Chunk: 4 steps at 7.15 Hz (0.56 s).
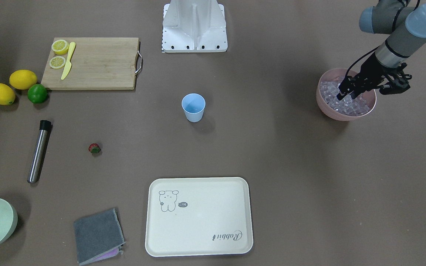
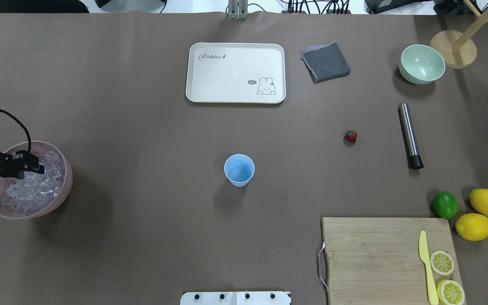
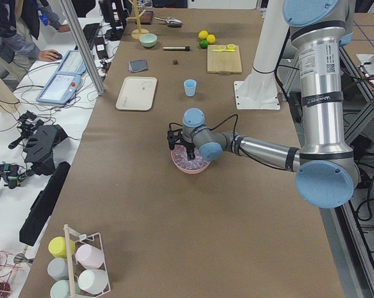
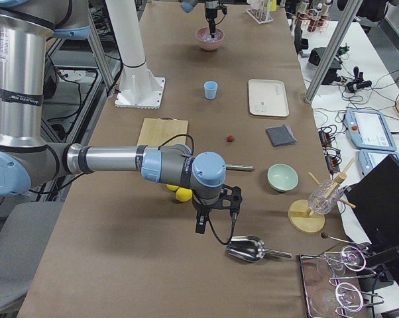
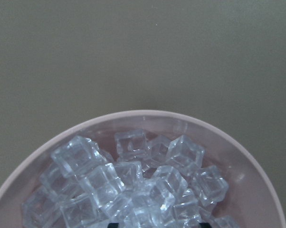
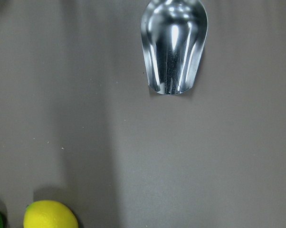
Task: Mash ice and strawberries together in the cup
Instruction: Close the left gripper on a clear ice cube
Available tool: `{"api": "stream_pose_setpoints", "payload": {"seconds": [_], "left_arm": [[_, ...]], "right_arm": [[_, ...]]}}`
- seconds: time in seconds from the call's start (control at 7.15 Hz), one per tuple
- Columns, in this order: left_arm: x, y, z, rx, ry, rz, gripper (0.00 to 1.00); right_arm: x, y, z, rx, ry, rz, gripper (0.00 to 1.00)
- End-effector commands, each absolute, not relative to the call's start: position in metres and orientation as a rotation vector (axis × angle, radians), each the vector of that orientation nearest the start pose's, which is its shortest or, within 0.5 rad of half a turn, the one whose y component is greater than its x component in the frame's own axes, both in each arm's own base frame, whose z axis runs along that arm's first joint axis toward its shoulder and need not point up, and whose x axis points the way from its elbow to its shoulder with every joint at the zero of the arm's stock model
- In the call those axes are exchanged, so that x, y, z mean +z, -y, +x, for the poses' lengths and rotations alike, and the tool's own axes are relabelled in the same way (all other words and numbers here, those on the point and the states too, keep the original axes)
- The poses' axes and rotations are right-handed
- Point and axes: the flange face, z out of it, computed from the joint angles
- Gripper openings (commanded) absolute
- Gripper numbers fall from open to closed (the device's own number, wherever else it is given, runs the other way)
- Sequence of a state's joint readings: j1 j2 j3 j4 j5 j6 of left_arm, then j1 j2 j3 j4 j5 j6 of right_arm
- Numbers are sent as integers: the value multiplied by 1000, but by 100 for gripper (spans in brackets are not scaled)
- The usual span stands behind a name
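— Where am I in this?

— Right at the start, I'd judge: you are fetching ice. From the front-facing camera, your left gripper (image 1: 347,95) hangs over the pink bowl (image 1: 327,111). Its tips point down at the heap of ice (image 1: 327,94). The fingers look parted, with no cube between them that I can make out. The cup (image 1: 193,107) stands mid-table, looks empty, and is well apart from the bowl. The strawberry (image 1: 94,148) lies on the table near a steel rod (image 1: 39,151) with a black end.

— Does the overhead agree?

— It does. The bowl sits at the table's left edge with the gripper coming in from that side. The cup is central and bare inside, and the strawberry is off to the right.

— And the side views?

— From the left end you see the left gripper dipped over the bowl, nothing finer. From the right end, your right gripper (image 4: 201,222) hovers near a metal scoop (image 4: 249,248). Its fingers are parted wide.

— Wrists?

— The left one shows cubes heaped in the bowl. The right one shows the scoop's mouth and a lemon (image 6: 50,216), no fingers.

— So what next?

— Close squarely on one cube. They look slick and small, so I'd expect slips. Then carry it across and let go low over the cup.
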State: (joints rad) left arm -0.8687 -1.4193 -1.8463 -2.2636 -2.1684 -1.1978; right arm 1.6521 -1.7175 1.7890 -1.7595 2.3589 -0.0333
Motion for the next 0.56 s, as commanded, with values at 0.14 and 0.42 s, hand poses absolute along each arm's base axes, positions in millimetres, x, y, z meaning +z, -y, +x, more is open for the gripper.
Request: {"api": "stream_pose_setpoints", "payload": {"seconds": [0.14,0.42], "left_arm": [[519,396,234,-213,-967,6,55],[520,396,234,-214,-965,4,43]], "right_arm": [[637,413,97,92,793,-66,100],[637,414,97,92,793,-67,100]]}}
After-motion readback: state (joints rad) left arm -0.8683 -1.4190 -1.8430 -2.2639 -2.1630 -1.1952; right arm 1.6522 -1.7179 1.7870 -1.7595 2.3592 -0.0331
